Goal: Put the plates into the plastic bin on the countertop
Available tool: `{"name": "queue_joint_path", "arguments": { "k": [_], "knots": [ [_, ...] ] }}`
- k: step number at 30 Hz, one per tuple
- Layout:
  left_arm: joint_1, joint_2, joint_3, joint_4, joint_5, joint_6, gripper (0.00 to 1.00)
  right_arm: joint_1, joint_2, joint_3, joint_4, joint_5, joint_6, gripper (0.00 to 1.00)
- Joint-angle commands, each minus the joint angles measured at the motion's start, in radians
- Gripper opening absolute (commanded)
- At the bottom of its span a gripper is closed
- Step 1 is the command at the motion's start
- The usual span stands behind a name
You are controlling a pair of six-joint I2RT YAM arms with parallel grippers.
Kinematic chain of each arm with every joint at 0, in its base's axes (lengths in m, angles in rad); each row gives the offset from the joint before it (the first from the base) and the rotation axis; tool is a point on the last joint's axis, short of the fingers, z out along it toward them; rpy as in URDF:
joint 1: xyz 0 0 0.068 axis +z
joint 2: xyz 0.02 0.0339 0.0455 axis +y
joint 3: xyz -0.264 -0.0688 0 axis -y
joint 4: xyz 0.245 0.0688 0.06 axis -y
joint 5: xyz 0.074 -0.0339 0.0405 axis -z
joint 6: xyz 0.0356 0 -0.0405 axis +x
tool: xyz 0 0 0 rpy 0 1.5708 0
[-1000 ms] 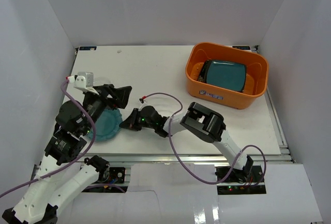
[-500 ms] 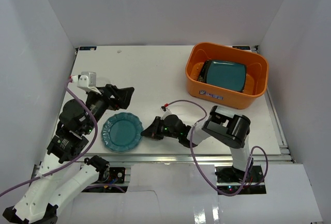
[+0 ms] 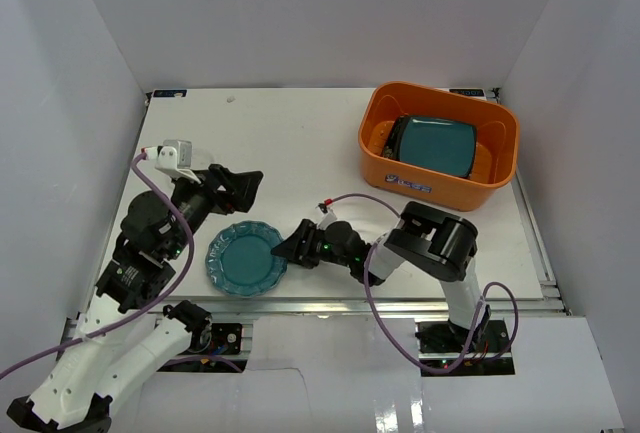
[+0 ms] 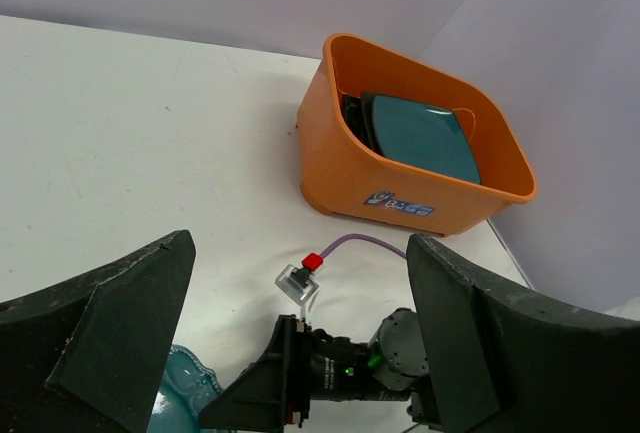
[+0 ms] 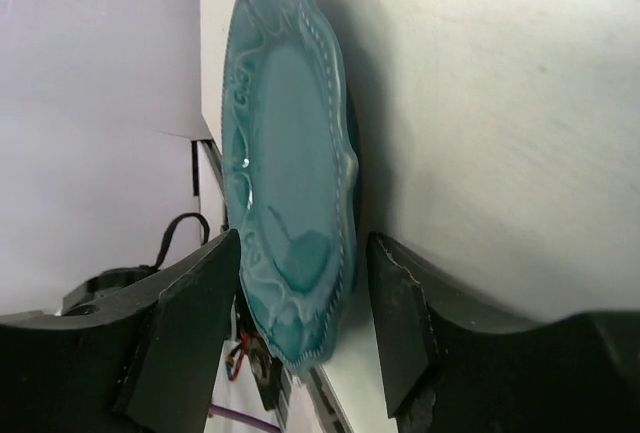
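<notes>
White and flat, the plain countertop (image 3: 300,143) carries the large orange plastic bin (image 3: 460,185) at its far right corner, in the same spot as a second ago and still with the dark teal square plate (image 3: 437,143) leaning inside it over something darker that cannot be made out. The right arm has changed most. A second ago it stretched far across to the left with its elbow low over the middle of the countertop, and now it is folded back, with its bulky elbow joint nearer its own base. The left arm has barely shifted and leans in from the left edge as before. The blue-teal round plate with a scalloped rim (image 3: 246,258) has moved with the right arm. It lay half under the left arm earlier, and it now lies flat on the countertop further right, clear of that arm and close to the near edge, well apart from the bin. The left gripper (image 3: 243,193) hangs just beyond the round plate with its fingers spread wide, unchanged and holding nothing. The right gripper (image 3: 283,250) sits at the round plate's right rim. Its fingers, which were together a moment ago, now stand apart, and the wrist view shows the rim between them with a gap on the tabletop side, so the plate is not clamped.
</notes>
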Motion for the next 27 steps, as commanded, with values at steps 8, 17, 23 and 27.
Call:
{"name": "queue_joint_path", "arguments": {
  "k": [8,17,23,27],
  "knots": [
    [-0.002,-0.021,-0.016,0.002,-0.045,0.038,0.98,-0.013,0.131,0.150,0.063,-0.059,0.074,0.08],
    [-0.002,0.000,0.038,0.005,-0.082,0.063,0.98,-0.033,-0.304,0.083,-0.021,-0.005,-0.074,0.08],
    [-0.001,-0.013,0.079,0.002,-0.092,0.035,0.98,-0.247,-0.738,0.056,-0.354,0.052,-0.281,0.08],
    [-0.002,0.013,0.064,0.004,-0.123,0.008,0.98,-0.550,-0.958,0.115,-0.573,0.027,-0.374,0.08]
  ]
}}
